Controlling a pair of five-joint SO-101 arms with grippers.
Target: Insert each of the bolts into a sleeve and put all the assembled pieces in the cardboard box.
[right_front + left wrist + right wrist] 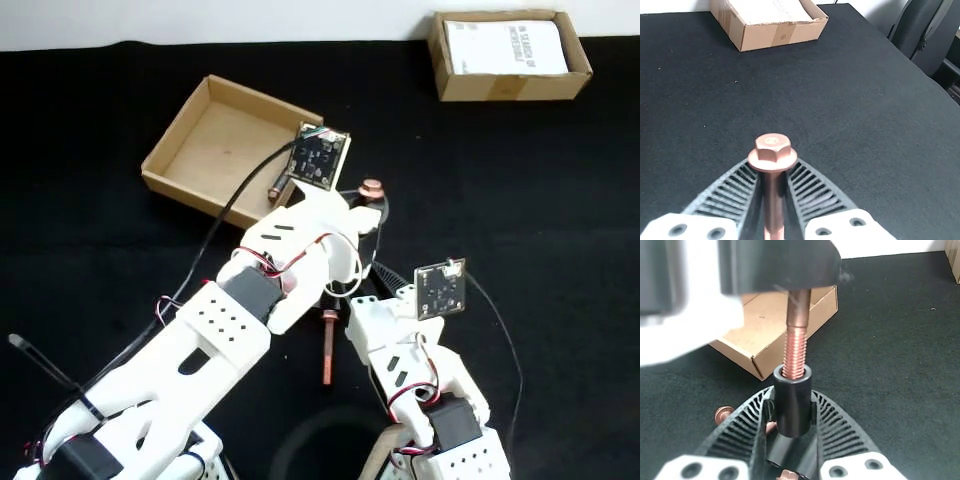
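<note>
Left gripper (772,172) is clamping narrowly on the shank of a copper bolt (772,150), with the hex head pointing away from the wrist. Right gripper (792,392) is gripping a black sleeve (792,410) and holding it upright. The bolt's threaded tip is sitting in the sleeve's mouth, and most of the thread is showing above the rim. The pair is hanging over the black table (560,250), near the open cardboard box (205,140).

Risks, as I am judging them:
- If the bolt is coming in off-axis, the threads may be catching on the rim. The sleeve could then pivot between the ribbed fingers (840,435) (they look compliant) or pop out.
- If the left gripper is letting go too early, the bolt could tip out, since so little of it is engaged.
- A dropped piece would be landing among the spare parts below and scattering them.
- The two wrists are working very close together, so a knock or a snagged cable seems possible.

Hard to make out:
- How deep the tip is sitting inside the sleeve.
- In the high view the left arm's wrist is covering the joint.
- In the right wrist view the left gripper is showing as a blurred block.
- Spare sleeves (785,457) and a loose bolt (722,415) are lying partly cut off under the right gripper, so I am not counting them.
- Another bolt (327,345) is lying on the table between the arms.
</note>
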